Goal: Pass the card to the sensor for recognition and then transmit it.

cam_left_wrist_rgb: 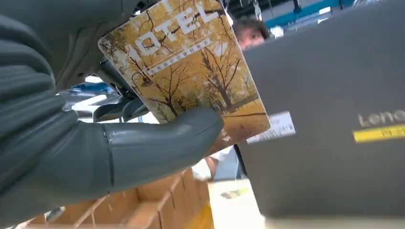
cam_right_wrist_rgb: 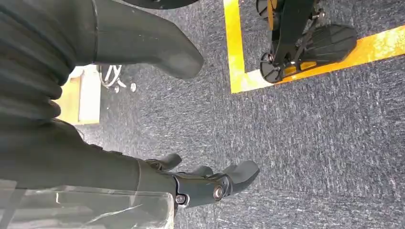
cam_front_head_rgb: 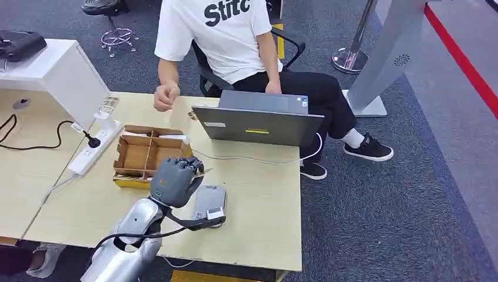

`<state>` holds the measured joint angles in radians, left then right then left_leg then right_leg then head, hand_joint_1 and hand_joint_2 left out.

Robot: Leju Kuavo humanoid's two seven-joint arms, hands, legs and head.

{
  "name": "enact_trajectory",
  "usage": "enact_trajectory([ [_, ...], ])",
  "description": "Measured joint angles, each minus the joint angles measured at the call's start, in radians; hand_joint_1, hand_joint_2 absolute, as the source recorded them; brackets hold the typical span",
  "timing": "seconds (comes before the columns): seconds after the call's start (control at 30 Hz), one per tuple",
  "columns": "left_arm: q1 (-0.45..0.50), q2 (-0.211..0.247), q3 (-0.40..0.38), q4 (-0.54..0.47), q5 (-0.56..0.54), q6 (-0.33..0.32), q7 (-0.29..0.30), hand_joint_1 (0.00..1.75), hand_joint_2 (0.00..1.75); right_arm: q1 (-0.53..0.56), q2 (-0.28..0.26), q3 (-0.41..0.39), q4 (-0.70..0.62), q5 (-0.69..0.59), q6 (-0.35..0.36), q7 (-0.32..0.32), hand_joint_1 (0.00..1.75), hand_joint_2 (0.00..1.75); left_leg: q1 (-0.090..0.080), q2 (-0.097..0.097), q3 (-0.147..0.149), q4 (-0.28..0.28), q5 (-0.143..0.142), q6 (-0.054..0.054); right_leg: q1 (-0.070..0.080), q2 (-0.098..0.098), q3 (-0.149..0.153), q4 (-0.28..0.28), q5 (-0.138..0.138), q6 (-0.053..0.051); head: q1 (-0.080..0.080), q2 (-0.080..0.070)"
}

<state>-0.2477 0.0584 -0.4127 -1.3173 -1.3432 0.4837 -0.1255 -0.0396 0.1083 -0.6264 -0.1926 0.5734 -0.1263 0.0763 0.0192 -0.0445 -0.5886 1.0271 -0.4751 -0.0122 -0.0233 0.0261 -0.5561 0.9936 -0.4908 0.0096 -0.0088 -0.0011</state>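
Note:
My left hand [cam_front_head_rgb: 174, 181] hovers over the table, pinching a yellow hotel card [cam_left_wrist_rgb: 191, 67] with autumn trees between its thumb [cam_left_wrist_rgb: 157, 145] and fingers. In the head view just a thin edge of the card [cam_front_head_rgb: 198, 172] pokes out beside the hand. The grey card sensor [cam_front_head_rgb: 210, 201] lies flat on the table directly right of and below the hand. My right hand [cam_right_wrist_rgb: 200, 183] hangs over the carpet with its fingers apart and nothing in them.
A cardboard divider box [cam_front_head_rgb: 147, 154] stands just beyond my left hand. A grey laptop [cam_front_head_rgb: 258, 124] sits behind the sensor, and a person in a white shirt [cam_front_head_rgb: 217, 35] sits at the far side. A white power strip [cam_front_head_rgb: 93, 148] lies to the left.

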Motion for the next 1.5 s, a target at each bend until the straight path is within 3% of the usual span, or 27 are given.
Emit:
enact_trajectory([
  [0.17,-0.054,0.047,0.068,-0.02,0.004,-0.011,0.031,1.75,1.75,0.0,0.0,-0.002,0.0,0.013,0.002,0.0,0.0,1.75,0.0,0.0,0.0,0.0,0.0,0.0,0.0,0.0,0.0,0.0,0.0,0.0,0.0,0.0],
  [0.33,-0.11,0.101,0.168,0.0,0.024,-0.03,0.024,1.75,1.75,0.0,0.0,-0.007,0.0,0.018,0.003,0.002,0.0,1.75,0.001,0.0,0.0,0.0,0.001,-0.001,0.0,0.0,0.0,0.001,0.0,-0.001,0.0,0.0],
  [0.63,-0.111,0.113,0.22,0.037,0.017,-0.002,0.019,1.75,1.75,-0.001,0.0,-0.014,0.0,0.022,0.003,0.011,0.0,1.75,0.0,0.0,0.0,0.0,0.001,-0.001,0.0,0.0,0.0,0.0,0.0,-0.001,0.0,0.0],
  [0.67,-0.111,0.113,0.223,0.039,0.017,-0.002,0.02,1.52,1.75,-0.001,0.0,-0.014,0.0,0.023,0.003,0.011,0.0,1.75,0.0,0.0,0.0,0.0,0.001,-0.001,0.0,0.0,0.0,0.0,0.0,-0.001,0.0,0.0],
  [0.7,-0.111,0.113,0.224,0.04,0.017,-0.001,0.02,1.01,1.75,-0.001,0.0,-0.014,0.0,0.024,0.003,0.01,0.0,1.75,0.0,0.0,0.0,0.0,0.001,-0.001,0.0,0.0,0.0,0.0,0.0,-0.001,0.0,0.0],
  [0.73,-0.111,0.113,0.224,0.042,0.017,-0.002,0.02,1.01,1.75,-0.001,0.0,-0.014,0.0,0.024,0.003,0.009,0.0,1.75,0.0,0.0,0.0,0.0,0.001,-0.001,0.0,0.0,0.0,0.0,0.0,-0.001,0.0,0.0],
  [0.77,-0.11,0.113,0.224,0.043,0.018,-0.003,0.019,0.0,1.75,-0.001,0.0,-0.015,0.0,0.024,0.003,0.008,0.0,1.75,0.0,0.0,0.0,0.0,0.001,-0.001,0.0,0.0,0.0,0.0,0.0,-0.001,0.0,0.0],
  [1.5,-0.026,0.099,0.224,0.038,0.029,0.006,-0.017,0.0,1.75,-0.002,0.004,-0.029,0.001,0.016,0.0,0.015,0.0,1.75,0.0,0.0,0.0,0.0,0.001,-0.001,0.0,0.001,0.0,0.0,0.0,-0.001,0.0,0.0],
])
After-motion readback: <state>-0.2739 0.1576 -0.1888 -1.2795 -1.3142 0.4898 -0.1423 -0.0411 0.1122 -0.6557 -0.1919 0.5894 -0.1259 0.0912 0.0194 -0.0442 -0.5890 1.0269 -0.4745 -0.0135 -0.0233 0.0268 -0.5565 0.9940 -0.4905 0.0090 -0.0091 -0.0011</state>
